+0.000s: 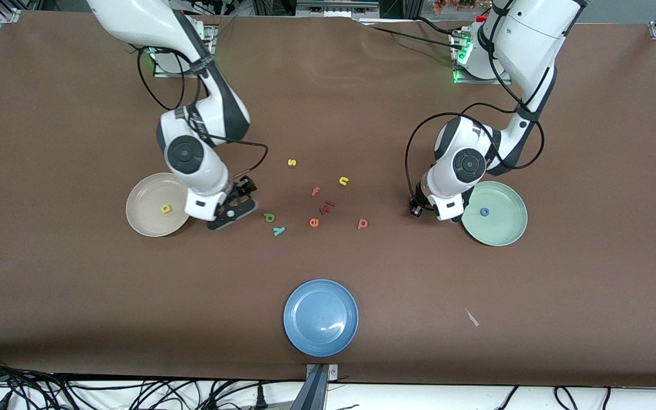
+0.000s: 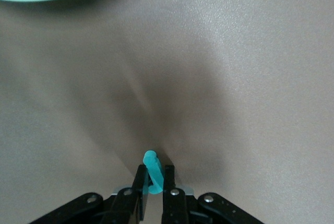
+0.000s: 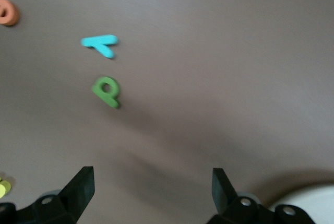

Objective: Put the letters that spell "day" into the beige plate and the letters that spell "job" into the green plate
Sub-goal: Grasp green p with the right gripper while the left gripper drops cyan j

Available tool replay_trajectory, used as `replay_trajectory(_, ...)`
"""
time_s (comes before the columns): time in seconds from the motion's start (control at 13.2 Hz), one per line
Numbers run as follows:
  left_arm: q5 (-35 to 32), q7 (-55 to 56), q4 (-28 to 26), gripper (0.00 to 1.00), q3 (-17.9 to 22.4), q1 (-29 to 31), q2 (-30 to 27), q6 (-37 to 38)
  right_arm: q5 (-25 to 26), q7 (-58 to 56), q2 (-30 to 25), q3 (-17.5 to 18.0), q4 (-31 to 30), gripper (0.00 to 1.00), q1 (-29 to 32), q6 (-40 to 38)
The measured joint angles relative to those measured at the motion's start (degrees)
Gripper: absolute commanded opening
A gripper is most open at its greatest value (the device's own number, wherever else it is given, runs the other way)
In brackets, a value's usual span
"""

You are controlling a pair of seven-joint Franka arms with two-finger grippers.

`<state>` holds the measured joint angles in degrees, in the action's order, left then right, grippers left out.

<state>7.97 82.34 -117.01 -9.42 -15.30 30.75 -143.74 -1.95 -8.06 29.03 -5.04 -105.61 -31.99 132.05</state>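
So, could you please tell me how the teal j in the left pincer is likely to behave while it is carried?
The teal j looks thin and foam-like, so probably very light and slightly squashy. The shut left pincer holds only its lower part, so it might twist or slip. It should not roll once dropped on the green plate.

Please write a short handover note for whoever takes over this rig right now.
Left gripper: shut on the teal j, beside the green plate.
Right gripper: open, empty, by the beige plate.
Done: yellow a in the beige plate; blue o in the green plate.
Left: put the j in the green plate, then the salmon b. The green d and teal y lie on the table near the right gripper, for the beige plate.
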Motion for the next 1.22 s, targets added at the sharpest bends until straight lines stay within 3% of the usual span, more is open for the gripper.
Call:
replay_trajectory(0.3, -4.18, -0.07, 0.32, 0.0, 0.39, 0.25, -0.54, 1.77, 4.85, -0.18, 4.57, 2.86, 3.55, 0.99, -0.14, 3.1)
replay_trajectory(0.53, -11.1, -0.43, 4.38, 0.0, 0.54, 1.99, -2.11, 12.09, 5.39, -0.86, 7.57, 3.04, 4.01, 0.93, -0.14, 6.8)
replay_trajectory(0.68, -13.69, -3.43, 7.74, 0.0, 0.57, 3.51, -2.9, 18.88, 5.5, -1.48, 8.97, 3.05, 5.06, 0.95, -0.13, 7.13)
replay_trajectory(0.76, -14.03, -6.41, 9.06, 0.0, 0.64, 4.6, -3.13, 21.4, 5.51, -1.82, 9.38, 3.06, 5.82, 0.99, -0.14, 7.13)
replay_trajectory(1.22, -14.3, -36.89, 9.01, 0.0, 1.21, 19.07, -2.48, 24.75, 5.51, -3.06, 11.63, 3.72, 8.24, 0.99, -0.02, 7.18)
